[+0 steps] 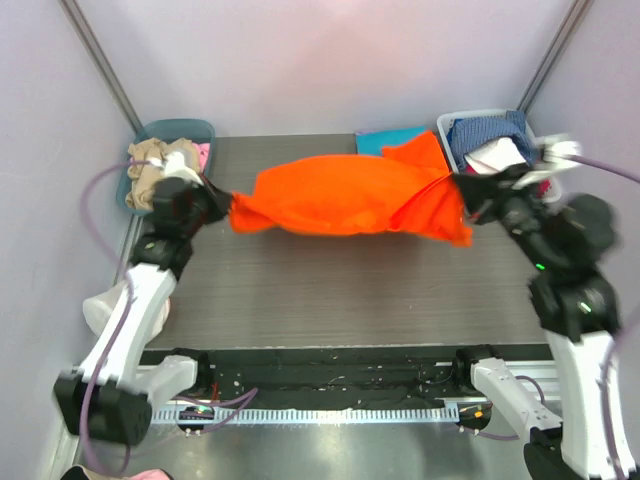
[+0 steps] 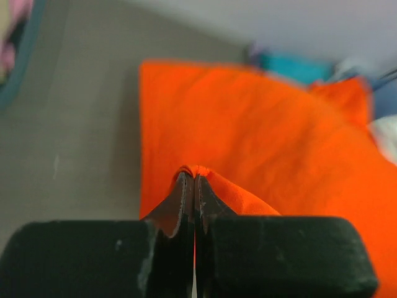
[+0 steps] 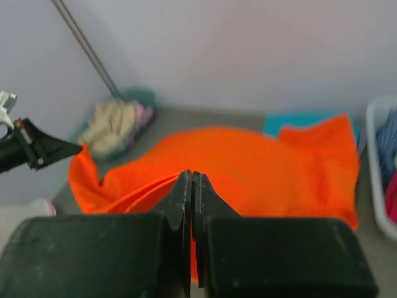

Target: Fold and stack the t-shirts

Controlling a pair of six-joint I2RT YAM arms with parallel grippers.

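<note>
Orange t-shirt [image 1: 350, 195] hangs stretched between the two pincers, over the far half of the table [image 1: 350, 300]. The left pincer [image 1: 222, 205] is clenched on a small pinch of cloth at one end, and its wrist view shows the fabric folded over the closed tips. The right pincer [image 1: 458, 190] is clenched on the other end, where the cloth bunches thicker and falls away below the jaws.

The long axis runs straight from one pincer to the other, across the table from side to side. The shirt narrows to a point at the left pincer and widens toward the right pincer, where a loose flap stands up on the far side of the jaws. Collar and hem cannot be told apart, and it is unclear whether the sagging middle touches the table.

Several things could go wrong, in my judgement. The left grip takes so little cloth that pulling the pincers further apart could drag it free, dropping that end in a heap. The flap beyond the right pincer lies close to the white basket [image 1: 480, 115] and could catch on its rim. The teal t-shirt [image 1: 385, 142] lies just past the stretched cloth, so a laydown too far back could cover or rumple it. Uneven tension could set the creases now running toward the right pincer into the fold.
</note>
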